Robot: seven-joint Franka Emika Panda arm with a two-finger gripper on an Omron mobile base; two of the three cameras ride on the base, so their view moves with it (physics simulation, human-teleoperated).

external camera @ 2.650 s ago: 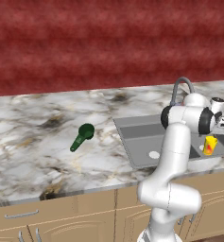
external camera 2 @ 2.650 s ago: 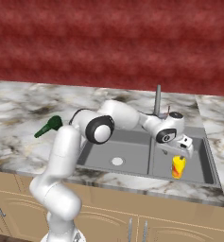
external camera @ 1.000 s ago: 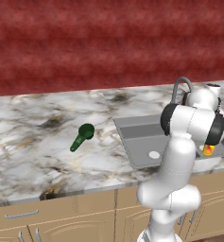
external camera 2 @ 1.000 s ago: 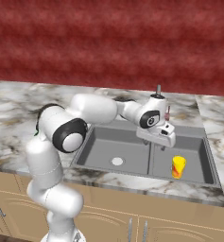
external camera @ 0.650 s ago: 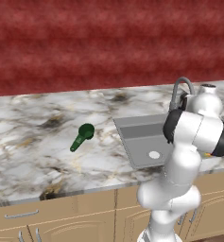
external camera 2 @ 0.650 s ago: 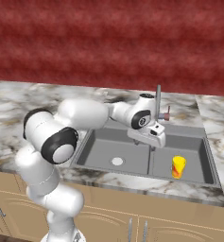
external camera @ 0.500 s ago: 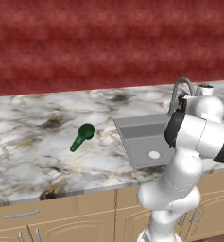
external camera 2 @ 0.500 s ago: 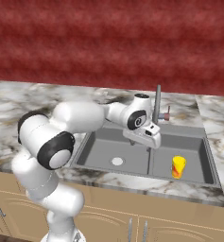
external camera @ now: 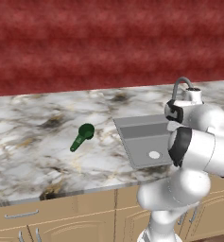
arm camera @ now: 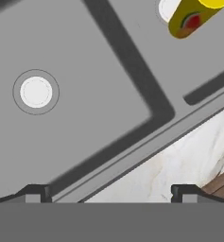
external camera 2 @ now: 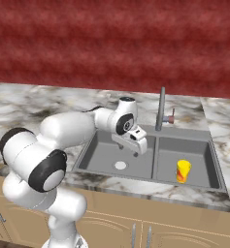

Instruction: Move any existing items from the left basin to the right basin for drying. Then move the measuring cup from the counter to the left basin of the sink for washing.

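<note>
The small yellow cup (external camera 2: 183,170) with a red mark stands upright in the right basin (external camera 2: 196,155), and it also shows beside that basin's drain as the yellow cup (arm camera: 193,16). My gripper (external camera 2: 131,147) hangs over the left basin (external camera 2: 111,150), open with nothing between its fingertips (arm camera: 38,193). Below it lie the bare grey floor of the left basin (arm camera: 90,61) and its pale drain disc (arm camera: 36,92). The dark green measuring cup (external camera: 82,136) lies on the marble counter (external camera: 33,142), left of the sink (external camera: 144,139), well away from the gripper.
The grey gooseneck faucet (external camera 2: 161,109) rises behind the divider between the basins, just right of my hand. My own arm (external camera: 198,146) blocks the right half of the sink in the left base view. Tan cabinets (external camera: 61,217) run below the counter's front edge.
The arm has swung left, carrying the open gripper from beside the faucet near the right basin to above the left basin. The yellow cup and the measuring cup have stayed put.
</note>
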